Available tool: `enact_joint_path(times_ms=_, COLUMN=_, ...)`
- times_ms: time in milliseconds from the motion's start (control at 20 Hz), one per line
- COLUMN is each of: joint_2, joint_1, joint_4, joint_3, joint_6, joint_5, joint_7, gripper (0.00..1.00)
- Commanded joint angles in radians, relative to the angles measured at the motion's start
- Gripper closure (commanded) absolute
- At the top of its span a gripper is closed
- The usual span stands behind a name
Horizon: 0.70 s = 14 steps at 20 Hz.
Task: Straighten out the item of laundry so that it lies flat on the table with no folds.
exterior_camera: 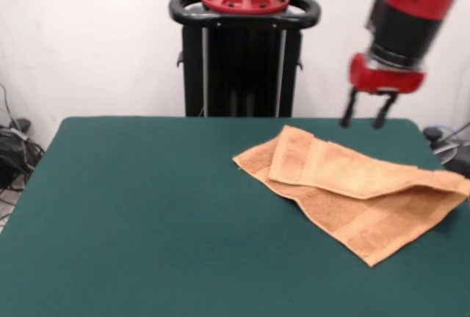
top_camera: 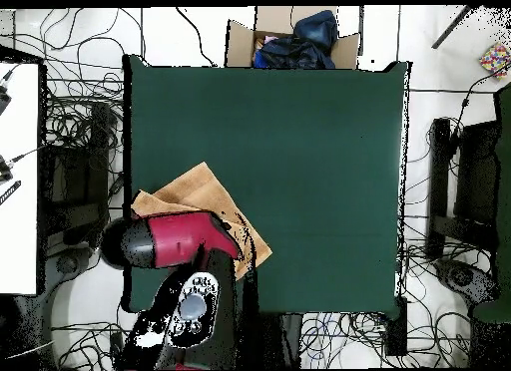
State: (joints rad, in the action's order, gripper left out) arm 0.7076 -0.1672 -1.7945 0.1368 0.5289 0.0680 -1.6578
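Gripper (exterior_camera: 364, 117) hangs empty above towel, two black fingers (exterior_camera: 348, 111) spread apart, nothing between them. Red arm (top_camera: 180, 241) covers towel's near part in overhead view. Towel (exterior_camera: 356, 188) lies at 3 o'clock of table in front view, upper layer folded over lower, one corner past edge. Table (top_camera: 309, 168) dark green, otherwise bare. Cardboard box (top_camera: 289, 43) with dark cloth at 12 o'clock overhead; cables (top_camera: 75, 118) across pale floor all round.

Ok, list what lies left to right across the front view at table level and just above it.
Bare green table → folded orange towel, its right corner at the table's right edge; the open gripper hangs above the towel's middle, not touching it.
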Motion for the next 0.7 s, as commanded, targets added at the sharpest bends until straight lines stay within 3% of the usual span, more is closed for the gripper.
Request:
enact_joint_path(times_ms=50, joint_2=0.043, joint_1=0.113, joint_4=-0.087, joint_3=-0.095, joint_6=-0.018, joint_5=0.067, joint_7=0.057, gripper=0.0)
enact_joint_path(times_ms=550, joint_2=0.004, joint_1=0.219, joint_4=-0.052, joint_3=-0.201, joint_6=-0.072, joint_5=0.138, joint_7=0.052, gripper=0.0)
enact_joint_path(times_ms=700, joint_2=0.029, joint_1=0.309, joint_4=-0.1, joint_3=-0.32, joint_6=-0.114, joint_5=0.137, joint_7=0.116, gripper=0.0)
